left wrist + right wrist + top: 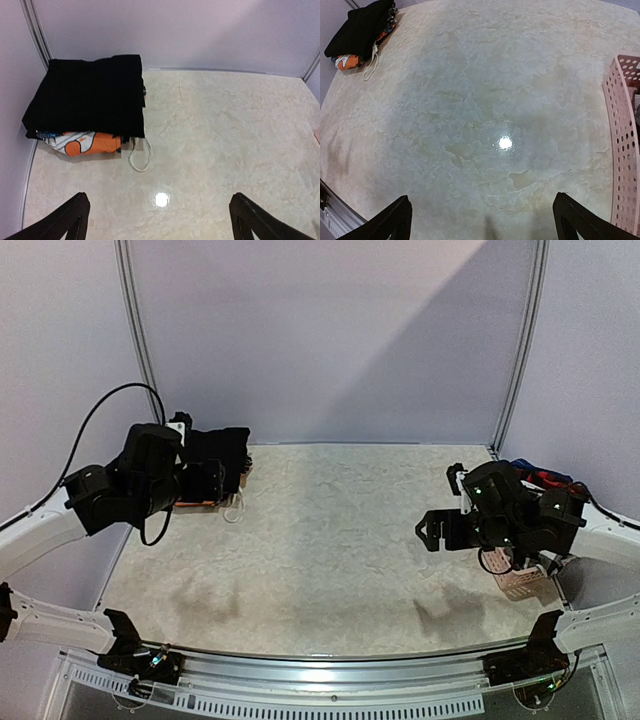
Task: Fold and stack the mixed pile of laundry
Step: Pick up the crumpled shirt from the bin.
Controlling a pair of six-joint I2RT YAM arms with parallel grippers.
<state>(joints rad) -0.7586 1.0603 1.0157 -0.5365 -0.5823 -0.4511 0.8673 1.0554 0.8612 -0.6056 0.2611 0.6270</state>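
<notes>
A folded stack of laundry lies in the table's far left corner, with a plain black garment [87, 95] on top. An orange, blue and white printed piece [87, 143] lies under it, and a white drawstring [141, 159] loops out in front. The stack also shows in the top view [225, 455] and the right wrist view [362, 25]. My left gripper [160, 220] is open and empty, just short of the stack. My right gripper [482, 220] is open and empty above bare table, near the right side in the top view [428, 532]. A red and navy cloth [535, 478] shows behind the right arm.
A pink perforated basket [622, 150] stands at the right edge, partly hidden under the right arm in the top view [520, 585]. Walls close the table at the back and on both sides. A metal rail [320, 660] runs along the near edge.
</notes>
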